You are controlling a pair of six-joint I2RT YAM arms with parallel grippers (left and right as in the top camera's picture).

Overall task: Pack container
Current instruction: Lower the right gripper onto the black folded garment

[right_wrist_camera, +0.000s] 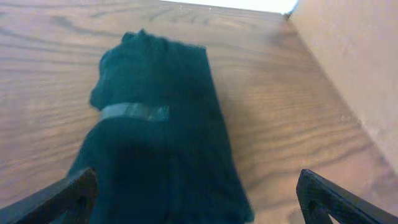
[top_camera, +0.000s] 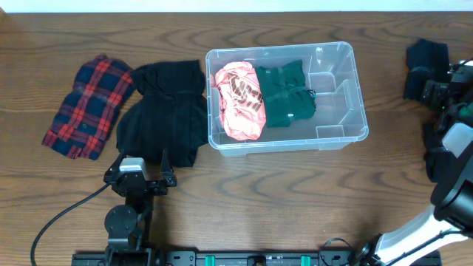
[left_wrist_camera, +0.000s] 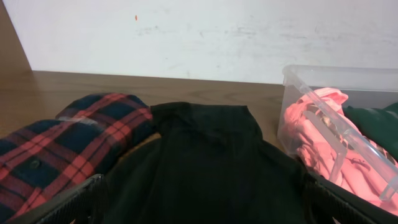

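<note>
Overhead: left gripper [top_camera: 140,165] nearest, front-left of container [top_camera: 336,103], jaws wide, empty, at black garment [top_camera: 166,111] edge. Plaid shirt [top_camera: 89,103] further left. Container mid-table, pink top [top_camera: 240,100], green top [top_camera: 284,92] inside. Right gripper [right_wrist_camera: 199,199] right of container, jaws wide above dark garment [right_wrist_camera: 161,124].

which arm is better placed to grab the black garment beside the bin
Left. The left gripper sits open right at the black garment, facing it. The right gripper is past the far end of the bin, open over a dark cloth.
</note>
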